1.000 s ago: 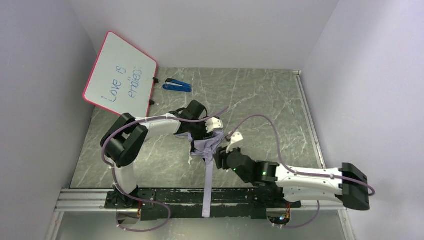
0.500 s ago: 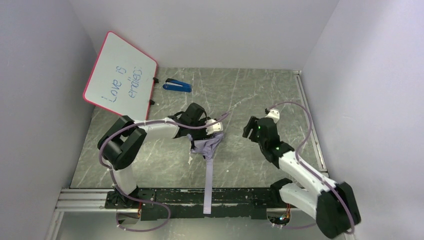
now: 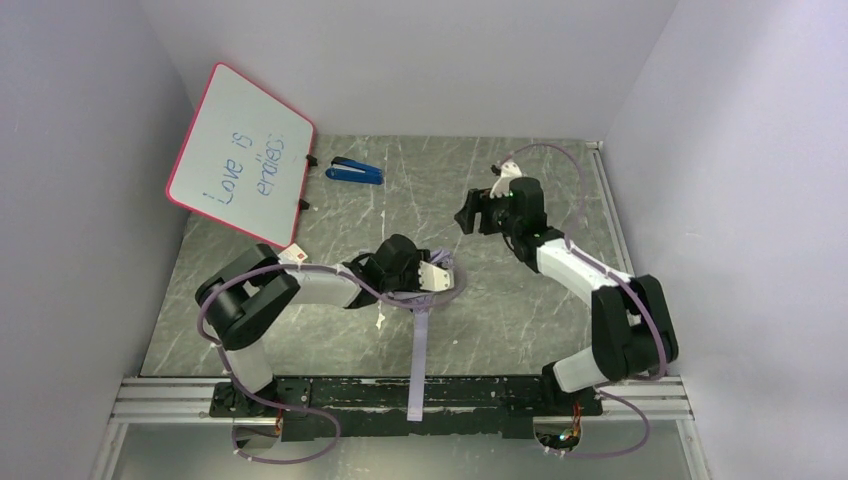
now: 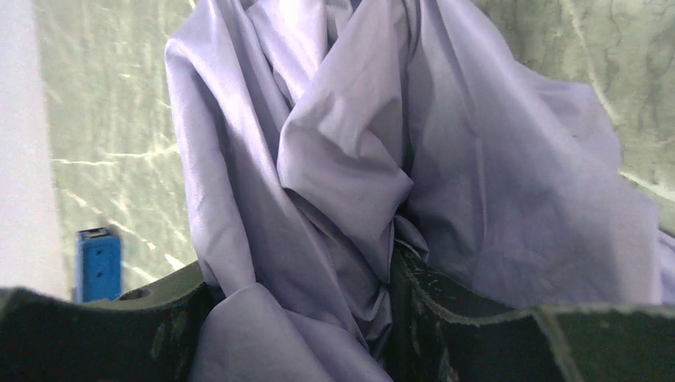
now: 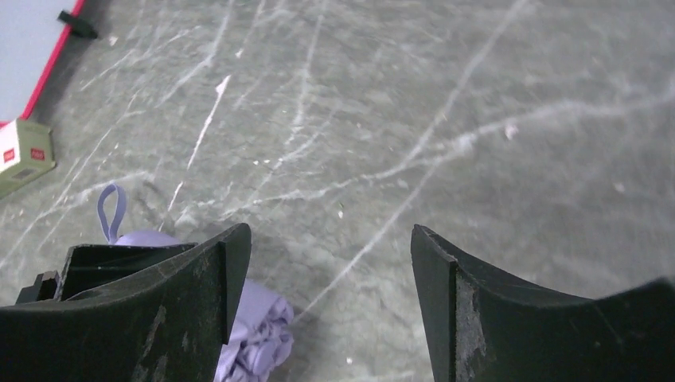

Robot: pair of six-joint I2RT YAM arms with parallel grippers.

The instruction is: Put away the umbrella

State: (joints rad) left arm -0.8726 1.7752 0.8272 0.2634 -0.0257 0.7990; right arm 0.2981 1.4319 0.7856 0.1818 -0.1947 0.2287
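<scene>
Mid-table, umbrella (image 4: 358, 159) in left gripper (image 3: 436, 278), right gripper (image 5: 330, 263) clear

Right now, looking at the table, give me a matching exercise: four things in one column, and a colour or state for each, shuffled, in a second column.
Things
1. umbrella
2. stapler
3. whiteboard
4. right tool

Colour or state
A. open, holding nothing
B. red-edged, propped up at the far left
C. lilac, bunched in the left tool
D. blue, lying beside the whiteboard

Pairs: 1-C, 2-D, 3-B, 4-A
</scene>
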